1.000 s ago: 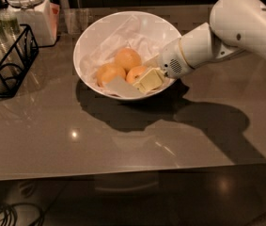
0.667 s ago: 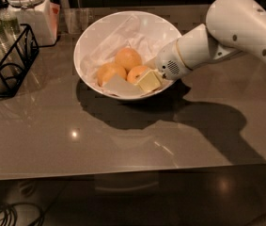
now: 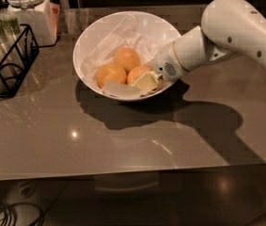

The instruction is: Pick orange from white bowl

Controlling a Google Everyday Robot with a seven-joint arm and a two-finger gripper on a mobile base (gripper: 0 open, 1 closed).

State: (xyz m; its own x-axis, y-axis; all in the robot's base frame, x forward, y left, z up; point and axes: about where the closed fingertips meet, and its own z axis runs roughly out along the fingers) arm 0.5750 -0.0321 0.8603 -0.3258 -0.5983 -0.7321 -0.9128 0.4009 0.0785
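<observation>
My gripper sits in the bowl against one orange, closure I cannot tell; fruit likely firm, slick, roll-prone: grasp across its middle.

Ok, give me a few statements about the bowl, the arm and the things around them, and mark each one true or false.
1. Three oranges lie in the white bowl. True.
2. The gripper hovers high above the bowl, clear of the fruit. False: it is down inside the bowl, right against the rightmost orange.
3. A white lidded jar stands behind the bowl, toward the picture's left. True.
4. The black wire rack stands to the right of the bowl. False: it stands at the picture's left edge.
</observation>
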